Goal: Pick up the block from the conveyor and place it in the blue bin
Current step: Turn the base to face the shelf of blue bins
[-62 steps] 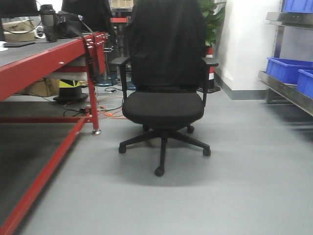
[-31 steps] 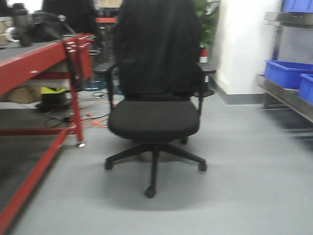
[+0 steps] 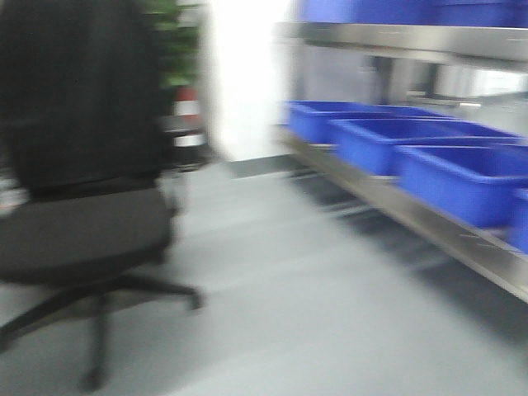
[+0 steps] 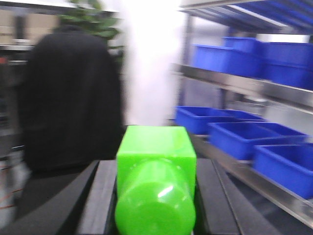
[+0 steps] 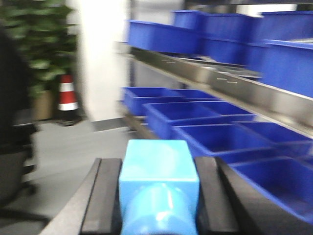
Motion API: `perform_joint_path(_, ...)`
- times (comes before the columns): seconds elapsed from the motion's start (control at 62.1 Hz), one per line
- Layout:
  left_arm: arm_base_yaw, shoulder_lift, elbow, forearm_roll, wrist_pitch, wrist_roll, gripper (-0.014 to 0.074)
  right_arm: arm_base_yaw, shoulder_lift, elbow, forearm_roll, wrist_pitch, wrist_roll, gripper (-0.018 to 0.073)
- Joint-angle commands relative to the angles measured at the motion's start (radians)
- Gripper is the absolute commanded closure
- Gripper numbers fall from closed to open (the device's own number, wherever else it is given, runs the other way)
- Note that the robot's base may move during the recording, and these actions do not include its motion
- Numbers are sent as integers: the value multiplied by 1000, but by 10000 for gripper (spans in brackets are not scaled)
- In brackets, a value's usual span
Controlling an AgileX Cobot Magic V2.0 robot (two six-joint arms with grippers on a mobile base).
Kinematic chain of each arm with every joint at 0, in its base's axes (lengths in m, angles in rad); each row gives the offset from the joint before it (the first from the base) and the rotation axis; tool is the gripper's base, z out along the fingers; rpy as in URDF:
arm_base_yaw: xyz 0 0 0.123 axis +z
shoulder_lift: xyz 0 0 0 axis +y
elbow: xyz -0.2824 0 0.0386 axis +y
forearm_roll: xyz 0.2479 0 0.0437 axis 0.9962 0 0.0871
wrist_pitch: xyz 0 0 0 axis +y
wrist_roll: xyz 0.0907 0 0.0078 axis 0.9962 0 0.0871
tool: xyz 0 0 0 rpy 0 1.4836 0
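Grabbing looks done — the left tool [image 4: 157,208] clamps a bright green plastic block [image 4: 156,152], the right tool [image 5: 159,213] a light blue plastic block [image 5: 159,161]. Placing is left: open blue plastic bins [image 3: 462,177] sit on the steel shelf [image 3: 412,221] at frame right.

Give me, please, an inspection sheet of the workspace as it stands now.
Surface: grey floor; conveyor not in view.
Job's things: green block and light-blue block, each between gripper fingers; blue bins on steel shelf.
Clutter: black office chair.
Grippers: left gripper shut on green block; right gripper shut on light-blue block.
Cables: orange cable on floor at left.
Surroundings: plant, traffic cone, white wall; views blurred.
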State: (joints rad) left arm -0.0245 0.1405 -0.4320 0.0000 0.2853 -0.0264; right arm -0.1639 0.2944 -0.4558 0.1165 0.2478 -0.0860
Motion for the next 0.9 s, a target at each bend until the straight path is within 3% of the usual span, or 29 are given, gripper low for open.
perform_joint_path(0.0,2,-3,-1,-5,-20,-1,707,-2,-1,0,-2,-24,-4,721)
perform_joint_path(0.886,2,-3,-1,-5,-20,-1,707,-2,-1,0,-2,-24,-4,721)
